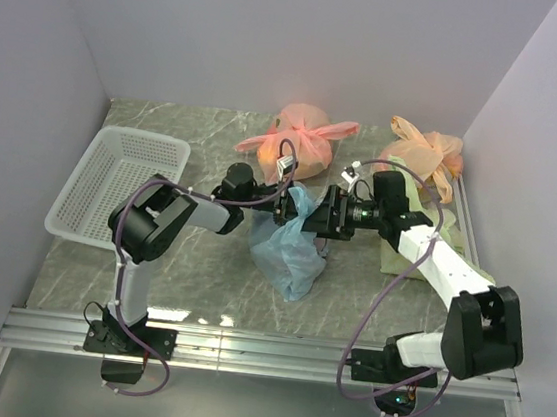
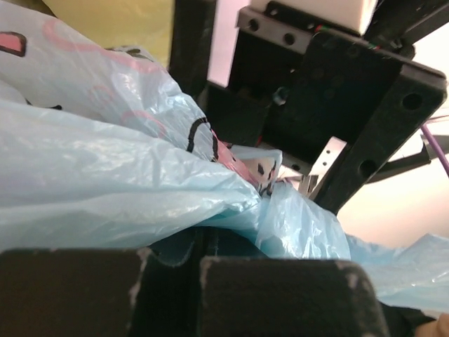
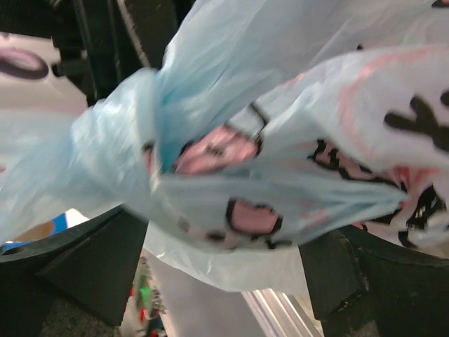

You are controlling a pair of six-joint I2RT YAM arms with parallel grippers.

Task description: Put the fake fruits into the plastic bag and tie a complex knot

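Between the two arms, over the middle of the tabletop: the plastic bag, held up by its neck, belly sagging down onto the marble. No sight of the fake fruits in any view; presumably inside, behind the clouded film, but impossible to confirm.

Left tool pressed together, with a fold of blue film apparently pinched in the seam. Right tool spread wide, straddling the twisted gather of printed film without clamping it. At the narrow end of that gather, the knot: a bunched wrap of handle, looking loose and unfinished, not yet cinched.

Handling, by judgement: thin, soft, slippery stuff, nearly weightless apart from whatever load sits below. No stiffness to push against, so only pulling of any use. Prone to sliding out of a shallow pinch, and to stretching or tearing under a sharp tug. Best taken on the roped-up, twisted part of a handle, several layers thick, just beside the knot, rather than on a single flat sheet. Worth holding tension between both tools to stop the wrap from unwinding.

Elsewhere: pink-orange bags at the back, tied off; a yellow-green bag under the right arm; a white basket at the left edge, well apart from the work.
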